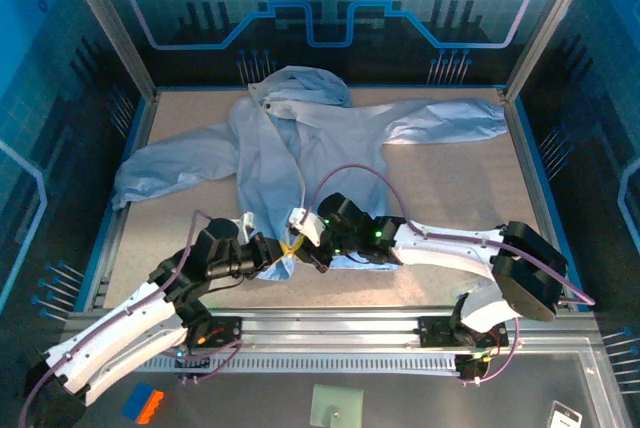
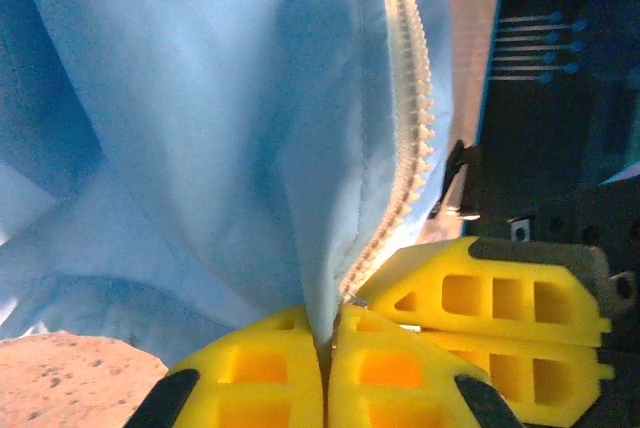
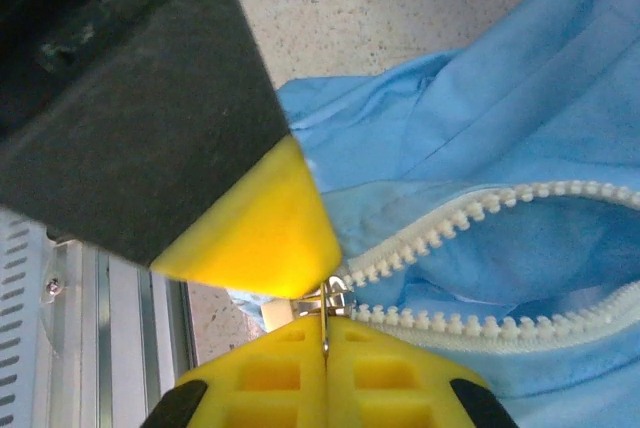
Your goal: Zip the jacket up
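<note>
no legible text, labels, numbers or signs

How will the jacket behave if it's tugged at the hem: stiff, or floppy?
Likely floppy: the jacket lies creased, sleeves sprawled. Probably light and thin, so it may bunch or slide unless the left gripper pins its hem.

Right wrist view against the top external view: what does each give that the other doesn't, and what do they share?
Right wrist: the metal zipper pull pinched in the right gripper, with the tooth rows parting beyond it. Top external: the whole jacket spread flat, hood far, sleeves out. Shared: pale blue fabric where the right gripper works.
</note>
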`<state>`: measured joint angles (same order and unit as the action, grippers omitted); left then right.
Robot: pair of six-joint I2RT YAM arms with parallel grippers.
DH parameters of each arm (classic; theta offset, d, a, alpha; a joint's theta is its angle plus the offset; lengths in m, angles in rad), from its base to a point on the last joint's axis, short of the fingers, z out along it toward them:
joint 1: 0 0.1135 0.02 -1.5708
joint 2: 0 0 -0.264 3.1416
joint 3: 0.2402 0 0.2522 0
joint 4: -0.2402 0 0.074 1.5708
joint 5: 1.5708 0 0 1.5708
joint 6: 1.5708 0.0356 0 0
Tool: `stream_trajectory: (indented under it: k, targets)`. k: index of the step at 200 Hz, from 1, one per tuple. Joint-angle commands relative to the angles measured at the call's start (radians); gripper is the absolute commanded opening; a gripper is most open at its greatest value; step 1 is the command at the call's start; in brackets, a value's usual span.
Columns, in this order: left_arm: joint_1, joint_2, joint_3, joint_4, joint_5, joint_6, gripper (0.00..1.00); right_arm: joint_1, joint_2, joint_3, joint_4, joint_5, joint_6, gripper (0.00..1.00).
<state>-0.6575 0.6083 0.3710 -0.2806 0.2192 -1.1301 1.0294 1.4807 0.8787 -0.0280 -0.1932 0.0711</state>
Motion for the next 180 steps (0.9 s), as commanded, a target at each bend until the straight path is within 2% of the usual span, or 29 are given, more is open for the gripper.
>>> stream_trajectory:
  k: [1,80,133,152,180]
  targets:
    - [-0.028,0.038,0.091,-0.078,0.033,0.114,0.0,0.011,0.028,0.091,-0.079,0.048,0.003,0.0]
    - [-0.123,0.171,0.197,-0.222,0.034,0.237,0.0,0.006,0.098,0.181,-0.18,0.186,-0.001,0.0]
    - [-0.121,0.191,0.254,-0.295,0.064,0.296,0.0,-0.067,0.089,0.186,-0.188,0.193,0.033,0.0]
    - [-0.12,0.195,0.28,-0.325,0.053,0.322,0.0,-0.128,0.055,0.138,-0.146,0.137,0.072,0.0]
    - [-0.107,0.206,0.297,-0.333,0.07,0.343,0.0,-0.154,0.015,0.116,-0.156,0.117,0.046,0.0]
